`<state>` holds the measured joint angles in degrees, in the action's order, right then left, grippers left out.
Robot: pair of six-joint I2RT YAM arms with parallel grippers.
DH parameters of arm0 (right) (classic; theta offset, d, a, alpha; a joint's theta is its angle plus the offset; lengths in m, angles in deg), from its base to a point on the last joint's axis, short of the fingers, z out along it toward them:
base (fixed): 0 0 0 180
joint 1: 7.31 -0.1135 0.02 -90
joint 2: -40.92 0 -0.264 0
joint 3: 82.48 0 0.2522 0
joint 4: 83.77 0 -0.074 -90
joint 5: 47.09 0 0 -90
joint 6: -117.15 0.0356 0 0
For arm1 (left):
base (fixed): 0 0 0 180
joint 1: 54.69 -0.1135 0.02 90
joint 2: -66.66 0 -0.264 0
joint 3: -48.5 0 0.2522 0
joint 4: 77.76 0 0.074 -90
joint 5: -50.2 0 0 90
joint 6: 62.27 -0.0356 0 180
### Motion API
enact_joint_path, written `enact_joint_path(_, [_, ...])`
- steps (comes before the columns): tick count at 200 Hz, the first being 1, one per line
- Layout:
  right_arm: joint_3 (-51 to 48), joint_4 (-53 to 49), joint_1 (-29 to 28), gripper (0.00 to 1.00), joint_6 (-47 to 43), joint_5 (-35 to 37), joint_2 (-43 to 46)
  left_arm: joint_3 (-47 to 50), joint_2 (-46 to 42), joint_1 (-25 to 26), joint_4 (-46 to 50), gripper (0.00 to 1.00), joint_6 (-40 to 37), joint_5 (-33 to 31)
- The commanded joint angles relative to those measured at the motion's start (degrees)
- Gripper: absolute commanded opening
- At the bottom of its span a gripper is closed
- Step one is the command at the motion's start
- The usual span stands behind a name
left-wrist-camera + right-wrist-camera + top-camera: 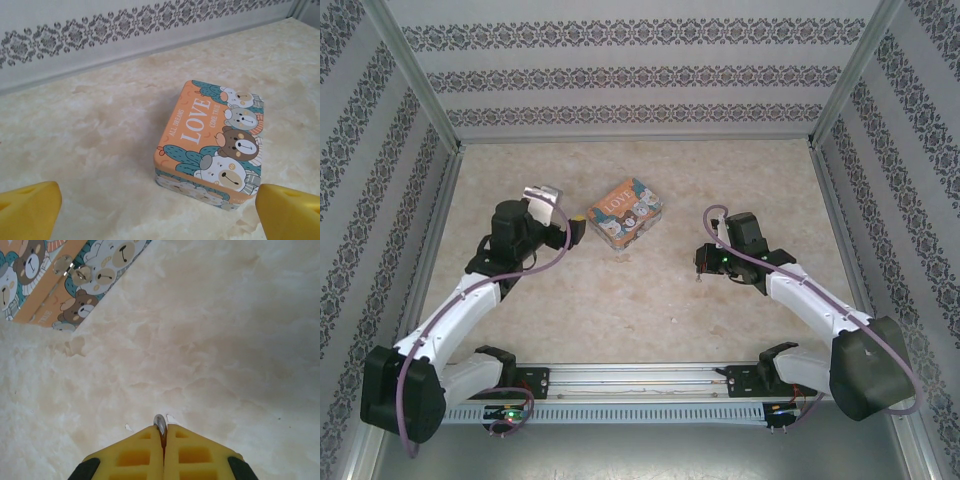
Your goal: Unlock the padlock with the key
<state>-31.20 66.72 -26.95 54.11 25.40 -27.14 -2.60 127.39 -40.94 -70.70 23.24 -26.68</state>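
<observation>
The right pincer [164, 434] was clenched, its yellow pads pressed together on a thin silvery sliver of metal [160, 423] that stuck out just past the tips. I took this to be the key, though too little of it showed to be sure. It hung low over the marbled surface [225, 340], with bare surface directly ahead of it.

The "LOVE" bear tin [207, 140] lay near the middle of the surface. In the top view its long axis ran diagonally, from lower left to upper right. From the right pincer the tin lay ahead and off to the left, well apart. The left pincer [159, 212] was released, its two yellow fingers spread wide at either edge of its wrist view, holding nothing. It was the nearer of the two, sitting just beside the tin's left end and looking down onto the lid.

The padlock itself could not be picked out for certain. On the tin's side wall that faced the right pincer, a small silvery fitting [74, 269] caught the light, and the padlock probably hung there.

By my reading, the coming move turned on this: the key had to travel forward and leftward to that side wall, with the left pincer placed to steady the tin or lock.
</observation>
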Motion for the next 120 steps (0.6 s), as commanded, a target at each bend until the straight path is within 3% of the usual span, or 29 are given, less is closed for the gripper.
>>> enact_joint_path(1, [2.01, -2.94, -0.48, 0.00, -1.36, -1.76, -1.01, 2.69, -2.06, -0.60, -9.86, 0.99, -4.84, 4.28])
enact_joint_path(58, [6.13, -4.74, -3.66, 0.00, -4.41, -3.38, -10.56, 5.95, -5.12, -0.58, -11.76, 0.99, -7.99, 10.80])
enact_joint_path(120, [8.95, -3.72, -5.72, 0.00, -5.12, -5.51, -18.70, 7.39, -5.48, -0.58, -12.17, 0.99, -8.74, 12.03])
